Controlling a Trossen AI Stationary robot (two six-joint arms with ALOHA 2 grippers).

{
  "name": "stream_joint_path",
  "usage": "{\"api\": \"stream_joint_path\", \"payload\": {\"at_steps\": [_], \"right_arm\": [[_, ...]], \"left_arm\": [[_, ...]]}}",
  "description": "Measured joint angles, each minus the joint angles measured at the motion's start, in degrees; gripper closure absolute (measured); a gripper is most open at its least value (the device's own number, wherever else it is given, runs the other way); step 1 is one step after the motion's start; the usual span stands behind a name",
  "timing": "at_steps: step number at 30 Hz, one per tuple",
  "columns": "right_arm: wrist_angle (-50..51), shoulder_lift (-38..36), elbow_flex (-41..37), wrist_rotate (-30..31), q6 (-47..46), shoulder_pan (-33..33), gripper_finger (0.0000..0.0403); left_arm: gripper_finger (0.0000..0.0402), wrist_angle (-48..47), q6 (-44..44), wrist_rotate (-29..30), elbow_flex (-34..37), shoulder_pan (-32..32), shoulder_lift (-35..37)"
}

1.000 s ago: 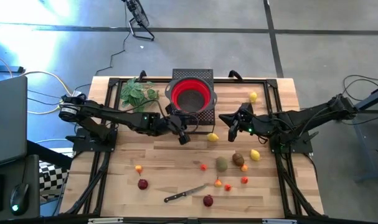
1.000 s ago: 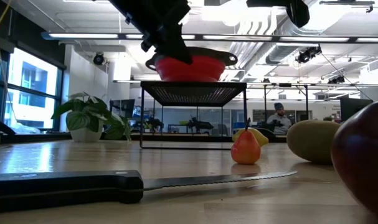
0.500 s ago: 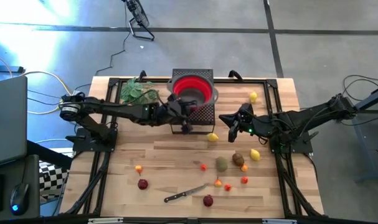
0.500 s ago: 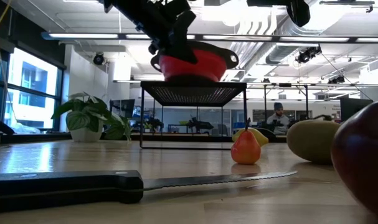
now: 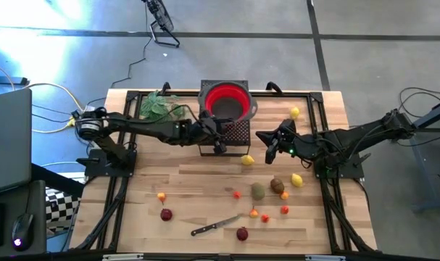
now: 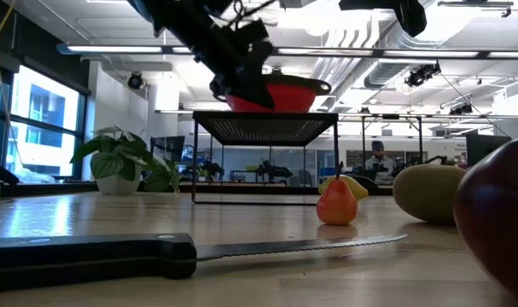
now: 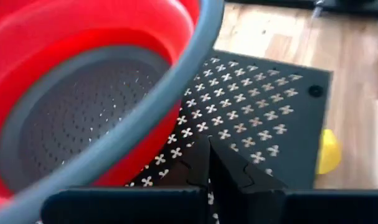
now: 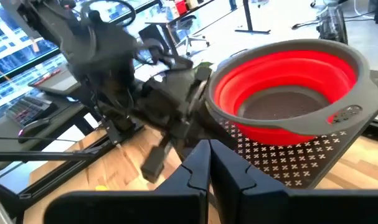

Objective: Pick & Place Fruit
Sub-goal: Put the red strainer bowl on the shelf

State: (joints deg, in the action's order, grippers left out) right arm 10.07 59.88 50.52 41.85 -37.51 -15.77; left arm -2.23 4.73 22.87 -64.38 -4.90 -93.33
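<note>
The left gripper [image 5: 218,139], fingers pressed together and empty, is held beside the red colander [image 5: 227,103] on its rack [image 5: 238,132]. The right gripper [image 5: 271,148], likewise closed, waits nearby. The fruit [image 5: 258,191] lies on the table [image 5: 183,188], unpicked; opening over a piece is judged next.

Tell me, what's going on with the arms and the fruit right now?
Left tool shut, empty, beside the red colander. Right tool shut, empty, waiting mid-table. Fruit all on the table, none picked. Knife among it.
</note>
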Motion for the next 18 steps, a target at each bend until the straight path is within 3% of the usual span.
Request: {"api": "stream_joint_path", "payload": {"at_steps": [18], "right_arm": [[0.02,0.0,0.0,-0.33,-0.23,0.0,0.04]], "left_arm": [[0.0401,5.69,2.16,6.23,0.07,0.04,-0.96]]}}
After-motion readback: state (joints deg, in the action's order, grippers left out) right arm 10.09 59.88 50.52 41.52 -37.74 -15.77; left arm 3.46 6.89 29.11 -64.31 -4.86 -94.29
